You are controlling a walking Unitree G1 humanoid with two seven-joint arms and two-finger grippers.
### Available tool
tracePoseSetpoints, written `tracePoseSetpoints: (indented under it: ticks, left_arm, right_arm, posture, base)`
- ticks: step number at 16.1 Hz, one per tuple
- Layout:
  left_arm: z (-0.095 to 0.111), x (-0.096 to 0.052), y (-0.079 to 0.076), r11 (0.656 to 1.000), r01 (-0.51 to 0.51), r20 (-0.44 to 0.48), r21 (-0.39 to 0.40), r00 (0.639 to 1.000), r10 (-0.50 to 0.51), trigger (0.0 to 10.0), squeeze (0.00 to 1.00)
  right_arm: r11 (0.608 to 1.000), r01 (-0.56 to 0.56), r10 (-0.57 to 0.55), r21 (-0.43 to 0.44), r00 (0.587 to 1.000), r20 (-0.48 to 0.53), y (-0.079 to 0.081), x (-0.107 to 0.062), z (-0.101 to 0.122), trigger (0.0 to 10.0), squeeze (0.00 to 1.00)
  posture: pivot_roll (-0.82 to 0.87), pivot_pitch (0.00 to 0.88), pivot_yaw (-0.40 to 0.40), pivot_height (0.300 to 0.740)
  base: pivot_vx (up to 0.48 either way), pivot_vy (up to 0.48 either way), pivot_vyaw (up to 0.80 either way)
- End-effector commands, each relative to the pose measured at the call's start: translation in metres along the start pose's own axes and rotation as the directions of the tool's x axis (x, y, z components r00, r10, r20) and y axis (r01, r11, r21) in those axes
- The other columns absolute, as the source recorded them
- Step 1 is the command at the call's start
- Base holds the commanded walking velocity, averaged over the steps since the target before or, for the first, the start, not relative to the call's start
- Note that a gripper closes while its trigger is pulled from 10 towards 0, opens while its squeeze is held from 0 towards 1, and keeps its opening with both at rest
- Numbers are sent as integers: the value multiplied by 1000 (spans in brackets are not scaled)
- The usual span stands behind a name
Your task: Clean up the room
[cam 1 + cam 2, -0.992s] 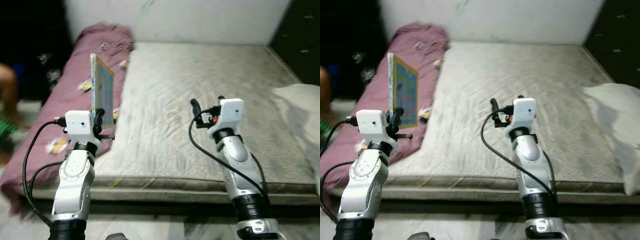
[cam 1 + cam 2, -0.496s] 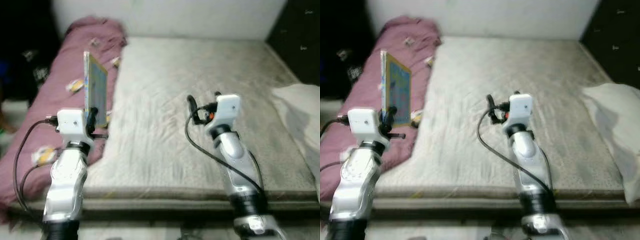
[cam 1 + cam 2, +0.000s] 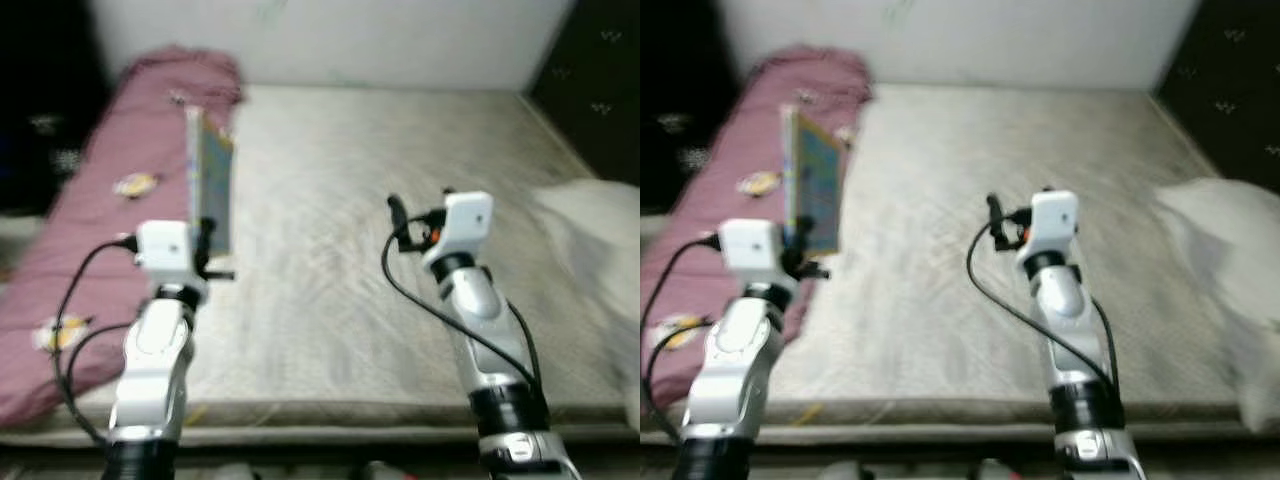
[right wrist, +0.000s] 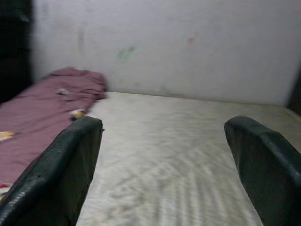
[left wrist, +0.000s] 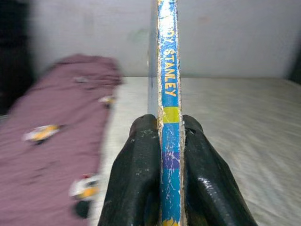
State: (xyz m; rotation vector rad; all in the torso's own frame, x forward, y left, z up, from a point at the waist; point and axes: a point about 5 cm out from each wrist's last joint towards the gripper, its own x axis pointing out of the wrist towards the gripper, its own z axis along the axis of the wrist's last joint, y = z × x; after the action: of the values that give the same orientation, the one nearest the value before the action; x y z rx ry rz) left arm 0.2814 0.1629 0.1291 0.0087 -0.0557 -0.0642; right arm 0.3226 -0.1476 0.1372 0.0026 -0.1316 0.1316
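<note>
Left gripper [image 5: 170, 176] clamping upright, seemingly thin book [image 5: 169, 84]

The book [image 5: 169, 94] has a blue spine with yellow lettering, a yellow band and a purple patch, scuffed white along its edges; its cover is mostly blue with a yellow border. Left of the pale grey, faintly quilted mattress [image 3: 400, 190] lies a maroon blanket [image 3: 100, 210] dotted with yellow-and-white motifs. Right of the mattress sits a white pillow [image 3: 600, 230], and behind it a white wall [image 4: 188, 42].
</note>
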Motion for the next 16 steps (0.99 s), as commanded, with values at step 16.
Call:
tracePoseSetpoints:
  ticks: [16]
  left_arm:
    - [2,-8,7,1000,-28,13,11,1000,28,10000,0]
  right_arm:
    - [1000,10,-10,-15,1000,-5,0,0,-2,10000,0]
  posture:
    - [14,0,-28,740]
  base:
    - [0,-255,-68]
